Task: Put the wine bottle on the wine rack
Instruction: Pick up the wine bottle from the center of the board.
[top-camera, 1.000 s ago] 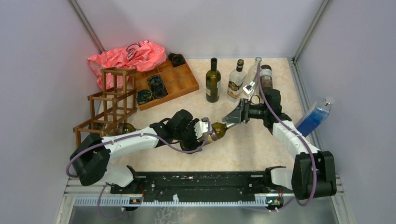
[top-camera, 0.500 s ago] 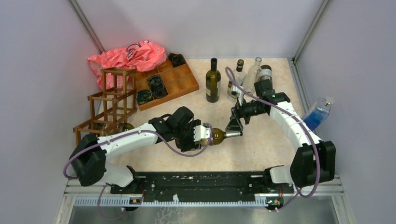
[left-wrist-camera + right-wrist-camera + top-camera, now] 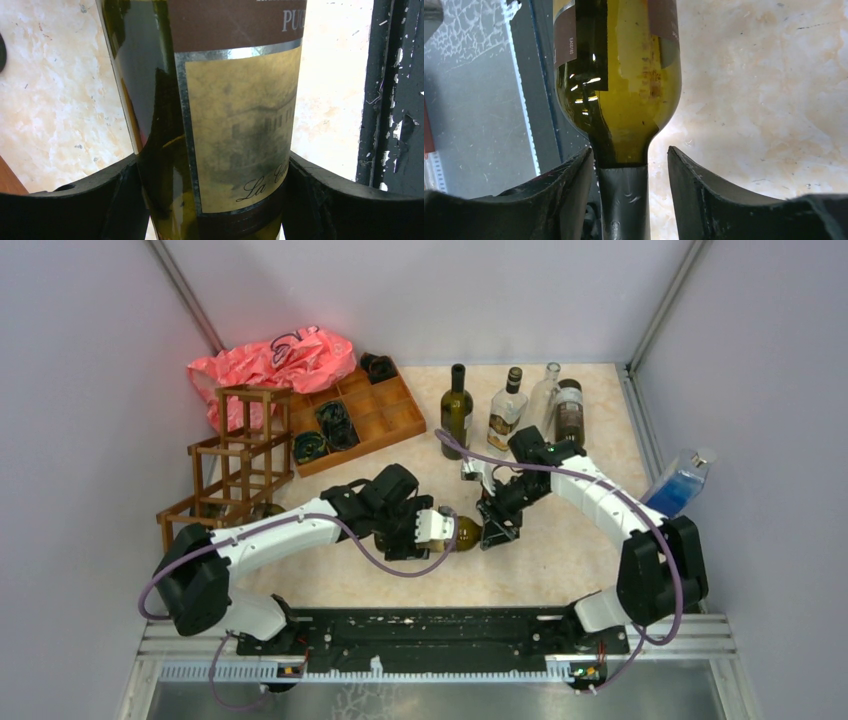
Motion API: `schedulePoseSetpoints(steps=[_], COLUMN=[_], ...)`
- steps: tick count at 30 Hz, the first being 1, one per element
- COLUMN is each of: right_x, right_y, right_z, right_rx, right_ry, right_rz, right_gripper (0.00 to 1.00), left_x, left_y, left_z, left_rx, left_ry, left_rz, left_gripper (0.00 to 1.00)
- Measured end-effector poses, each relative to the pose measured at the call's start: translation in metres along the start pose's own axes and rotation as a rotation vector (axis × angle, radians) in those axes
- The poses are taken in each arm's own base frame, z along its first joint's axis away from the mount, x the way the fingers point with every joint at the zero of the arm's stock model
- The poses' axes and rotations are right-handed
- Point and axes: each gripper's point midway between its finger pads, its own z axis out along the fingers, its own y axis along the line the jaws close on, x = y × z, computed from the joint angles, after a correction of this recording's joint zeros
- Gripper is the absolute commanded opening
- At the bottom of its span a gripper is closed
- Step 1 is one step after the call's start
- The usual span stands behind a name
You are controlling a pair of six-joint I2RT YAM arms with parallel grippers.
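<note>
The wine bottle [image 3: 466, 533], olive-green glass with a tan and brown label, lies level just above the table's middle. My left gripper [image 3: 447, 530] is shut on its body; in the left wrist view both black fingers press the labelled bottle [image 3: 225, 125] from either side. My right gripper [image 3: 497, 529] straddles the dark foil neck [image 3: 624, 195]. Its left finger [image 3: 564, 195] lies against the neck. Its right finger [image 3: 704, 195] stands a gap away. The dark brown wine rack [image 3: 235, 465] stands at the left, apart from both grippers.
An orange-brown compartmented tray [image 3: 390, 425] and a pink bag [image 3: 270, 360] sit behind the rack. Several bottles stand at the back, among them a dark green one [image 3: 457, 415]. A blue bottle [image 3: 675, 490] leans on the right wall. A black rail [image 3: 430, 630] runs along the near edge.
My right arm has moved toward the near edge, bringing its gripper around the held bottle's neck with its jaws narrowing. The left gripper and bottle have barely shifted.
</note>
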Motion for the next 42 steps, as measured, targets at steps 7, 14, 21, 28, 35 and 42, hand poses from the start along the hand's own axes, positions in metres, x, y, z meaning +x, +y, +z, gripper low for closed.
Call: schedulePoseSetpoints(steps=[7, 14, 21, 28, 35, 42], right_x=[0.006, 0.01, 0.01, 0.014, 0.013, 0.005], right_y=[0.006, 0.008, 0.007, 0.015, 0.013, 0.012], right_z=[0.009, 0.013, 0.013, 0.01, 0.004, -0.006], right_rx=[-0.027, -0.037, -0.015, 0.005, 0.002, 0.009], right_ry=[0.037, 0.039, 0.019, -0.008, -0.059, -0.133], right_rz=[0.003, 0.016, 0.017, 0.07, 0.121, 0.109], right_gripper=[0.42, 0.0, 0.0, 0.0, 0.0, 0.0], left_x=[0.001, 0.003, 0.003, -0.015, -0.042, -0.057], left_y=[0.002, 0.001, 0.002, 0.006, 0.006, 0.002], left_z=[0.0, -0.001, -0.001, -0.022, -0.064, -0.096], left_rx=[-0.008, -0.005, -0.016, -0.114, -0.219, -0.264], left_ry=[0.006, 0.015, 0.014, -0.111, -0.302, -0.414], left_rz=[0.005, 0.014, -0.005, -0.074, -0.142, -0.251], left_gripper=[0.0, 0.0, 0.84, 0.99, 0.99, 0.99])
